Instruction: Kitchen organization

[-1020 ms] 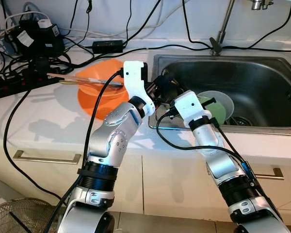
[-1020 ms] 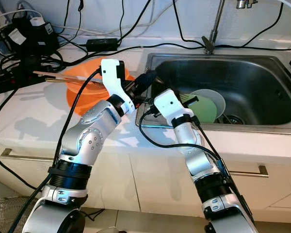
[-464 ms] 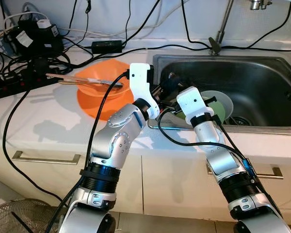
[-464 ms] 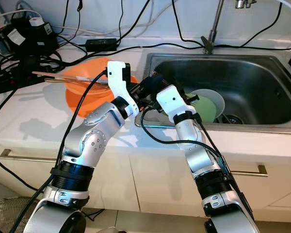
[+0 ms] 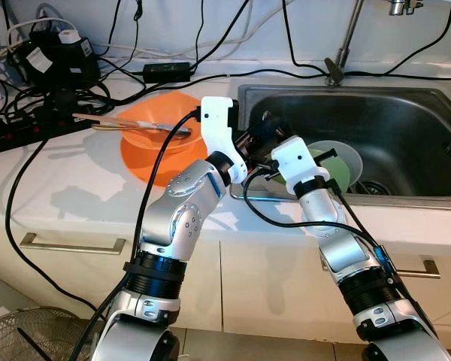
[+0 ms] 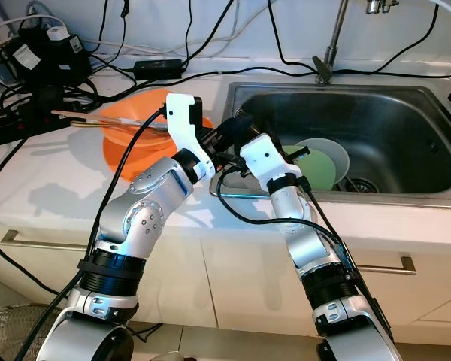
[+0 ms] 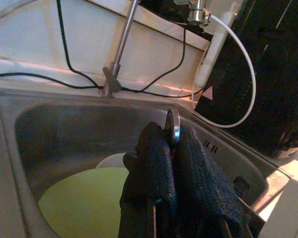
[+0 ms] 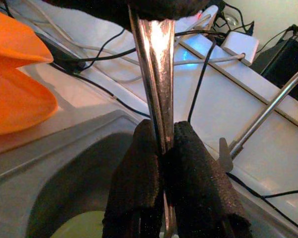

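Note:
A silver metal utensil (image 8: 156, 74) is held between both grippers over the left rim of the steel sink (image 5: 406, 92). My left gripper (image 7: 171, 148) is shut on one end, whose round metal tip (image 7: 173, 126) sticks out above the fingers. My right gripper (image 8: 161, 148) is shut on the thin handle lower down. In the eye views the two grippers meet at the sink's front left corner, left gripper (image 5: 259, 135) just above the right wrist (image 5: 293, 158). A green plate (image 5: 338, 173) lies in a white bowl (image 5: 353, 156) inside the sink.
Orange bowls (image 5: 146, 147) with chopsticks (image 5: 105, 120) across them sit on the white counter to the left. Black cables and a power strip (image 5: 30, 124) crowd the back left. The tap (image 5: 346, 37) rises behind the sink. Drawers with handles are below.
My left arm has stayed at the sink's corner. The right gripper has stayed at the same height, meeting it at the utensil.

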Controlling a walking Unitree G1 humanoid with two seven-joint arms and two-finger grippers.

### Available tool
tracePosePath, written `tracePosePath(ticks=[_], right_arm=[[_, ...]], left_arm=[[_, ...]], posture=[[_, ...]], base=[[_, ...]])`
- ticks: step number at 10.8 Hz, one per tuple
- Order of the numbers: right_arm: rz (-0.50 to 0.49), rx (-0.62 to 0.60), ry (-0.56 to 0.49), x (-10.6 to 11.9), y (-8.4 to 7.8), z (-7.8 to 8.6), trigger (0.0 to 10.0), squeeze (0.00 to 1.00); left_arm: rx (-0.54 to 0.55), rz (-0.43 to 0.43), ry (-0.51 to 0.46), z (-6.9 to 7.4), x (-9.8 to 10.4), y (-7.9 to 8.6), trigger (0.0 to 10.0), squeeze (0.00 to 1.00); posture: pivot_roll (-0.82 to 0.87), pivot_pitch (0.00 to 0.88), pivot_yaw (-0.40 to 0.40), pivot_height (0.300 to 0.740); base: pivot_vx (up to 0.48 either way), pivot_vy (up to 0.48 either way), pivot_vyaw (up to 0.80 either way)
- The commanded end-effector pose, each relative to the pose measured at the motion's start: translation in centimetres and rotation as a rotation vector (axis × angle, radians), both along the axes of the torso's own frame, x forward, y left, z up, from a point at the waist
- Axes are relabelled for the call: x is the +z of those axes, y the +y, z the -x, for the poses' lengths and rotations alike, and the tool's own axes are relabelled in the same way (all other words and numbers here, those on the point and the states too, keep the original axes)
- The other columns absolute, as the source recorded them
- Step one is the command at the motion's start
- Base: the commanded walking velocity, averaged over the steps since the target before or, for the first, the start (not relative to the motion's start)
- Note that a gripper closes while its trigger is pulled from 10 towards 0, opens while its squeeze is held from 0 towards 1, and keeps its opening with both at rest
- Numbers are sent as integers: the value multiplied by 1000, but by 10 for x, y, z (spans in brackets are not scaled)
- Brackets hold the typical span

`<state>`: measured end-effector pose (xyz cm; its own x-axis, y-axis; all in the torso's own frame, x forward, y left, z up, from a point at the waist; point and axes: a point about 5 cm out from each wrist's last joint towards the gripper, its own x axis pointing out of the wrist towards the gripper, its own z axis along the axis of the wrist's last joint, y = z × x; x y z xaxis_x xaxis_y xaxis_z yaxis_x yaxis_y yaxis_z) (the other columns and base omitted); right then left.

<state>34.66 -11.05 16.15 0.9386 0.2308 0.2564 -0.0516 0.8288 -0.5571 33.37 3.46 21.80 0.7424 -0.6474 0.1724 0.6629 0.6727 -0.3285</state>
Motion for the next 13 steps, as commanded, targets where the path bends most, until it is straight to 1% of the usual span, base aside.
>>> tracePosePath(ticks=[1,3,4,5,7,9,11,13], right_arm=[[-24,-22,-2,4,-5,-3,0,0],[-24,-20,-4,4,-5,-3,0,0],[-24,-21,-4,4,-5,-3,0,0],[-26,-21,-4,4,-5,-3,0,0],[-29,-21,-2,4,-5,-2,0,0],[-38,-27,0,4,-7,-3,0,0],[-45,-47,6,4,-13,-5,0,0],[-42,-92,14,6,-25,-12,0,0]], left_arm=[[14,-1,-16,-2,4,3,10000,0],[35,-5,-4,-4,2,4,10000,0],[36,15,2,-4,1,5,10000,1000],[31,37,8,-3,3,6,10000,1000],[31,38,12,-3,2,6,10000,1000],[30,83,16,-3,7,10,10000,1000],[51,122,15,-3,12,21,10000,1000],[83,133,5,-2,14,34,10000,1000]], posture=[[61,0,67,740],[61,0,66,740],[60,0,66,740],[62,0,67,740],[63,0,65,740],[63,0,65,740],[63,0,65,740],[69,0,63,740]], base=[[0,0,0],[0,0,0],[0,0,0],[0,0,0],[0,0,0],[0,0,0],[0,0,0],[0,0,0]])
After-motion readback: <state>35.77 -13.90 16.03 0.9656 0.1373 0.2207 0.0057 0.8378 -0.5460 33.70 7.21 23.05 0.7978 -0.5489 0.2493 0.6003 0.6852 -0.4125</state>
